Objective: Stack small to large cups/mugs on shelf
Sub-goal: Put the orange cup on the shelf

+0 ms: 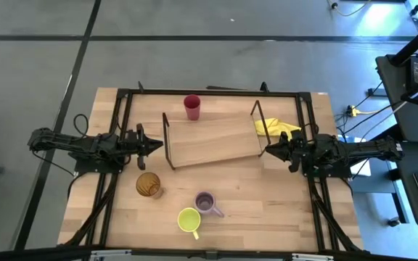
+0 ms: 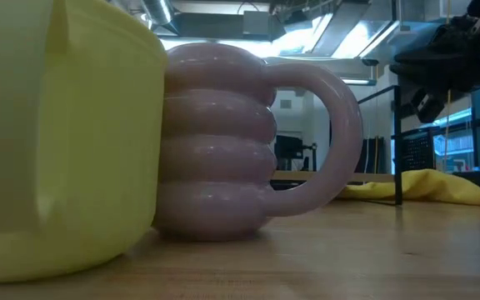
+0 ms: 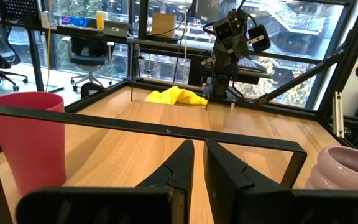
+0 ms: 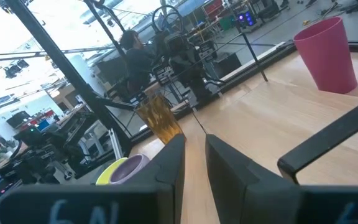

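The shelf [image 1: 212,141] is a light wooden board with black wire frames at both ends, lying mid-table. The red cup [image 1: 192,106] stands upright at its far edge near the left end. On the table in front stand the amber tumbler [image 1: 149,185], the pale purple mug [image 1: 206,202] and the yellow-green mug [image 1: 189,219]; the two mugs fill the low view [image 2: 223,142] [image 2: 57,142]. My left gripper [image 1: 158,145] [image 3: 199,144] is shut, just outside the shelf's left wire frame [image 3: 166,129]. My right gripper [image 1: 268,148] [image 4: 195,137] is slightly open, at the right wire frame [image 4: 328,146].
A yellow cloth [image 1: 276,127] lies on the table behind the shelf's right end, close to my right arm. Black rails [image 1: 209,91] run around the table top. The three vessels on the table stand between the shelf and the near edge.
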Robot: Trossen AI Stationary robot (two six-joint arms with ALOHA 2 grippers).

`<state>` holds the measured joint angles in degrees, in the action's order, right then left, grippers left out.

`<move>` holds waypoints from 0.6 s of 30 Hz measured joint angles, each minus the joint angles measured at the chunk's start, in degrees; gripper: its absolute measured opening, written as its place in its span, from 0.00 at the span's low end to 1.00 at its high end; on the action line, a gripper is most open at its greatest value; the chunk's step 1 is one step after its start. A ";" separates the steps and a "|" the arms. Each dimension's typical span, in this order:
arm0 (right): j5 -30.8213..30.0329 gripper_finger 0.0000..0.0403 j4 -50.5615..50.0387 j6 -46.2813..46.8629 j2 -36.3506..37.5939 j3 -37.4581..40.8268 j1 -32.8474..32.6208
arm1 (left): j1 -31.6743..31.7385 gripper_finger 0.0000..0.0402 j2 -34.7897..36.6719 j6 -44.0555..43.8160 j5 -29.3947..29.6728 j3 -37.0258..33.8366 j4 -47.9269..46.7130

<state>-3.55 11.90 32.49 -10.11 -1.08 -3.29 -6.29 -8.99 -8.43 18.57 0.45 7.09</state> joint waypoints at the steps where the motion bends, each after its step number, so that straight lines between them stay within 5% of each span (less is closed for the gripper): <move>1: 0.02 0.17 0.00 0.00 0.00 0.00 0.00 | -0.04 0.08 0.00 0.00 0.00 0.00 0.00; 12: 0.83 0.17 -0.79 -3.70 0.00 0.02 0.00 | -0.04 0.08 0.00 0.00 0.00 0.00 0.00; 18: 13.23 0.17 -7.26 -12.88 -0.02 0.07 0.00 | -0.04 0.08 0.00 0.00 0.00 0.00 0.00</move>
<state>9.68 4.64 19.61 -10.13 -1.02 -3.29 -6.33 -8.99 -8.43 18.57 0.45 7.09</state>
